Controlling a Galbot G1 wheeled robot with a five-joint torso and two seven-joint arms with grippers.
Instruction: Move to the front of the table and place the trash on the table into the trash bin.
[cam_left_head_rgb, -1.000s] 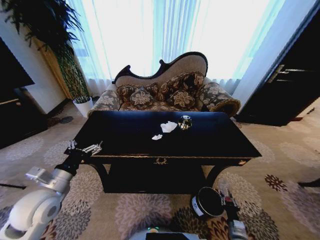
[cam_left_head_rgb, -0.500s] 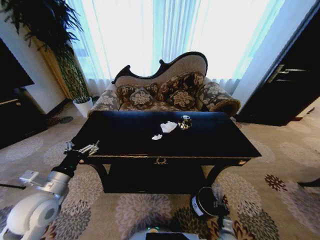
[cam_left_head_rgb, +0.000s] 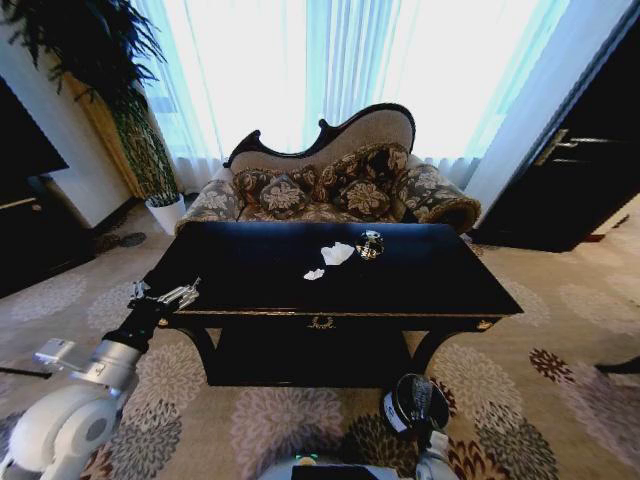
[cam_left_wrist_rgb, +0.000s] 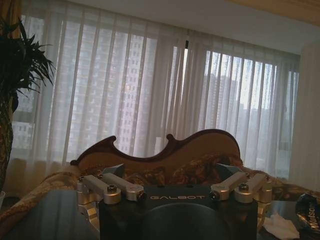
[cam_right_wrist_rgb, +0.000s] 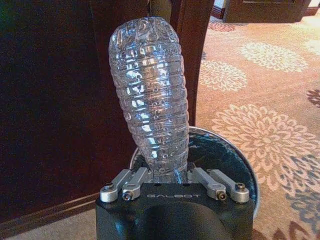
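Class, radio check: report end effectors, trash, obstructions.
Right end effector grips bottle over bin. Left end effector open at table corner. Paper on table. Nothing obstructing.

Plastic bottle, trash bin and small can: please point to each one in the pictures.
Plastic bottle (cam_right_wrist_rgb: 150, 95): right wrist view, the ribbed middle of its body.
Trash bin (cam_right_wrist_rgb: 235, 162): right wrist view, its round rim.
Small can (cam_left_head_rgb: 370, 244): head view, its shiny side.

One table, two paper wads, one can, one clear bottle, one trash bin, two grippers
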